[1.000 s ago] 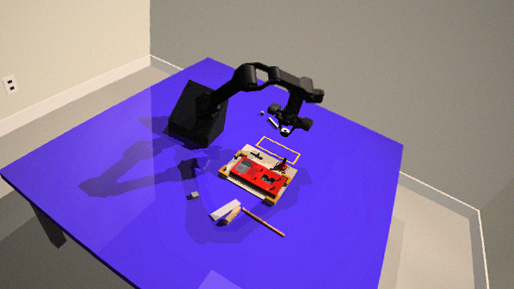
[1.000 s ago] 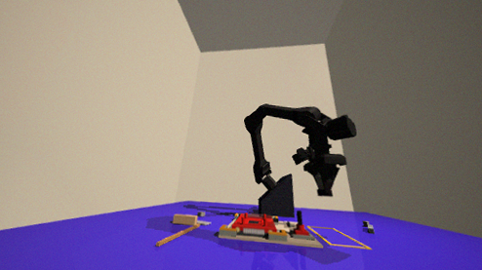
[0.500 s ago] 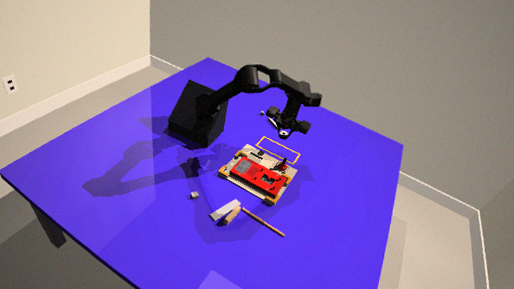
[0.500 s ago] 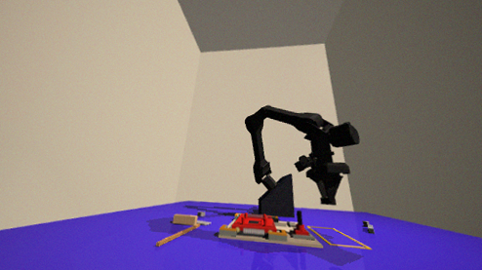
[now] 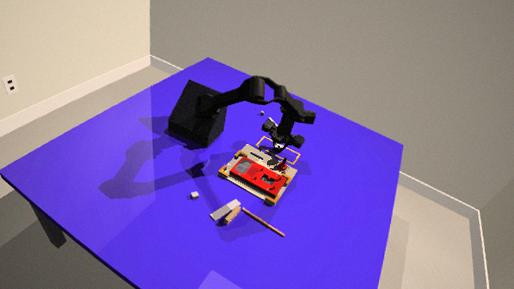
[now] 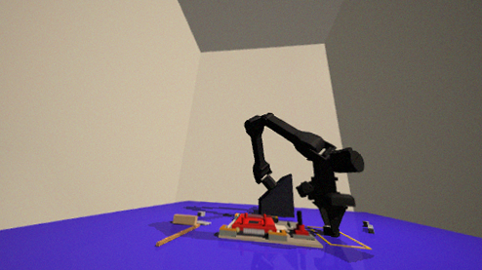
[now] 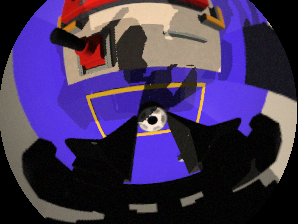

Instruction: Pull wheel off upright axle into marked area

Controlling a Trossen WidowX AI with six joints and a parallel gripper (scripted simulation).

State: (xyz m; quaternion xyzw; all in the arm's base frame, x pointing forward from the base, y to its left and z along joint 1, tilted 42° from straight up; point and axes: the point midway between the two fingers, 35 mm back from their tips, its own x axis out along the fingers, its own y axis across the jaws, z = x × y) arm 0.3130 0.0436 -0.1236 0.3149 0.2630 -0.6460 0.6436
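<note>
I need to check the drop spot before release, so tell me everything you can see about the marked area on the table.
The marked area is a thin yellow-orange rectangular outline lying flat on the blue table, right beside the tan board that carries the red fixture. Blue table shows inside it. The gripper hangs low over it, shut on the small white wheel, and shadows fall across the outline. Whether the wheel touches down cannot be told.

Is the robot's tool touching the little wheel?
Touching. In the wrist view the wheel sits pinched between the tool's two dark fingers, above the yellow outlined area.
</note>
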